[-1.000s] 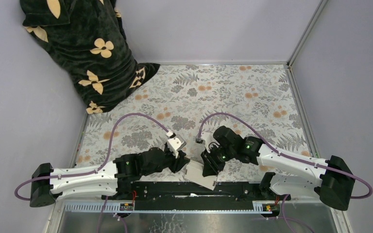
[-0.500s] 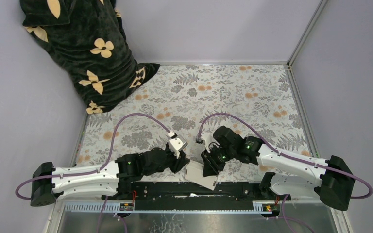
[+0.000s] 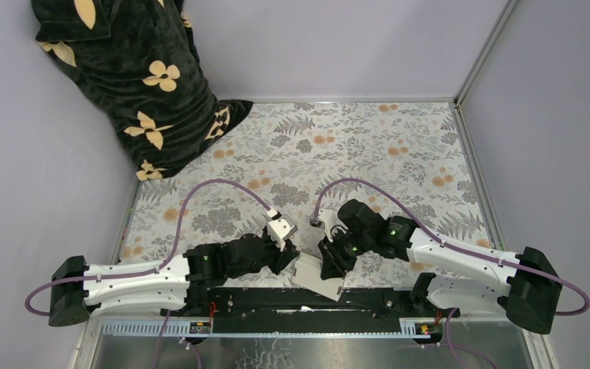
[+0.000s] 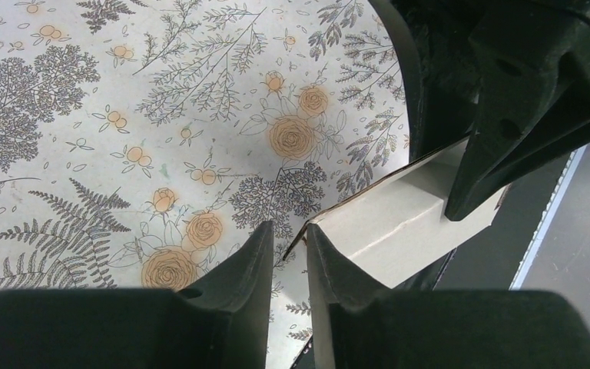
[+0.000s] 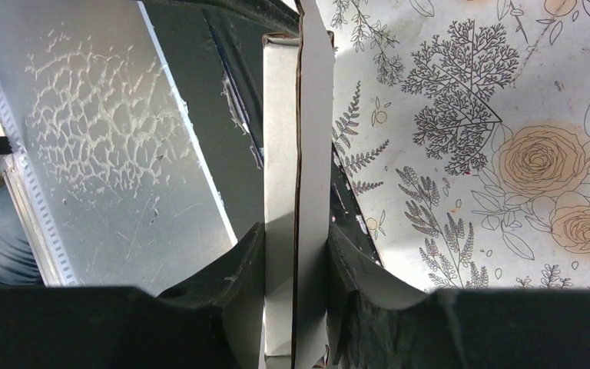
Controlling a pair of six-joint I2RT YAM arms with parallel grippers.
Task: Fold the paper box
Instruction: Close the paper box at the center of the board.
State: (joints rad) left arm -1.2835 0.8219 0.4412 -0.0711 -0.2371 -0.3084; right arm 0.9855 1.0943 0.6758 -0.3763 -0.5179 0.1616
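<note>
White paper box (image 5: 296,154), partly folded
Clamped between right gripper (image 5: 296,234) jaws; its corner edge enters left gripper (image 4: 287,231) narrow gap; whether that pinches cannot be told

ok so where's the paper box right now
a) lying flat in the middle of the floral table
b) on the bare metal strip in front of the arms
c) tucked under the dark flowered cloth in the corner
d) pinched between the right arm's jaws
d: in the right wrist view the paper box stands edge-on with the right jaws pressed against both of its sides.
</note>
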